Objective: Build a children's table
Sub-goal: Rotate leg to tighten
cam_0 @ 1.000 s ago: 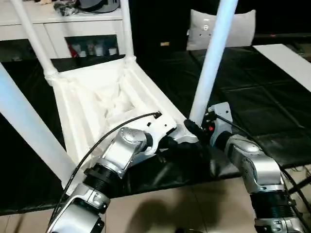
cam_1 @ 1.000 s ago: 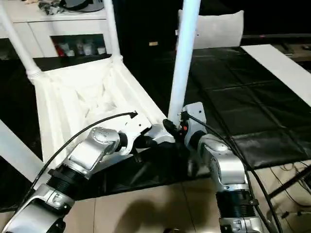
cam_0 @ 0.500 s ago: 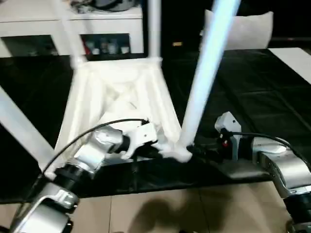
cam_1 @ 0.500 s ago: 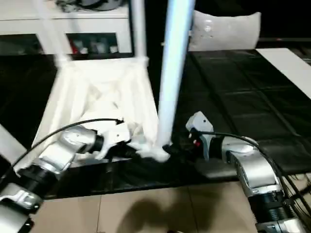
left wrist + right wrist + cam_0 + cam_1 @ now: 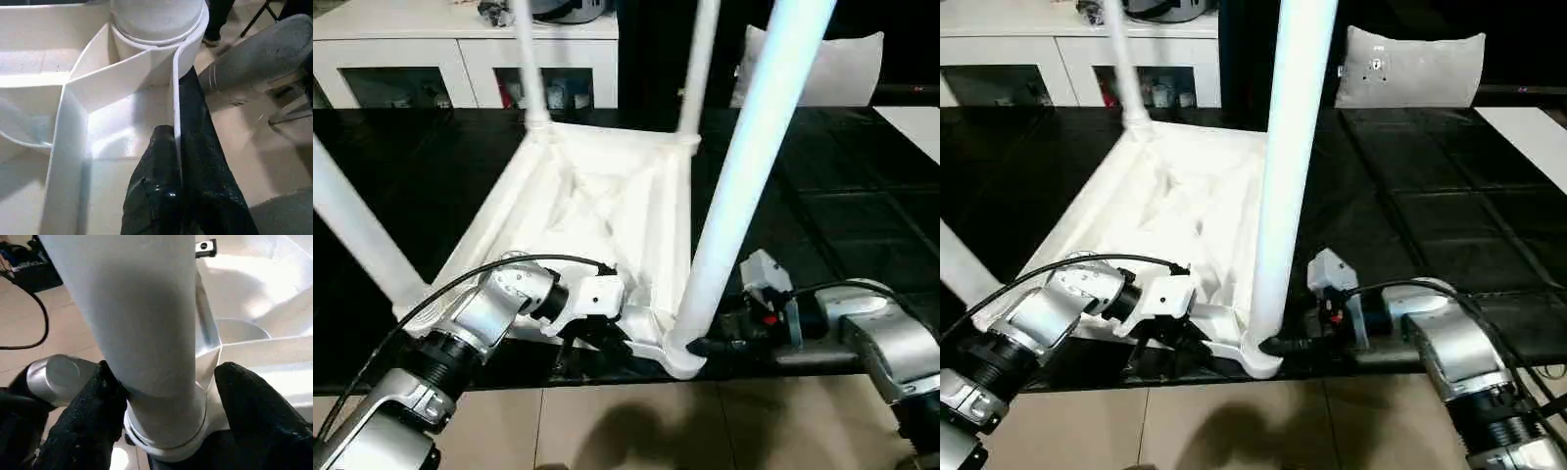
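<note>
Nearest, at the front edge of the black work table (image 5: 862,196): left gripper (image 5: 178,147) pinched shut on the tabletop (image 5: 597,196) rim; right gripper (image 5: 166,396) spread around the near leg (image 5: 744,186), one finger each side. Beyond, tabletop lying underside up, far legs (image 5: 530,59) upright in their sockets; white cabinet (image 5: 460,49) behind. Wrist views alone giving the finger contact.

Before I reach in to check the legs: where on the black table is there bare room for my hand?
Bare black table right of the tabletop, up to the pillow, and left of it. Crowded at the near corner: both tools, left and right, at the near leg.
</note>
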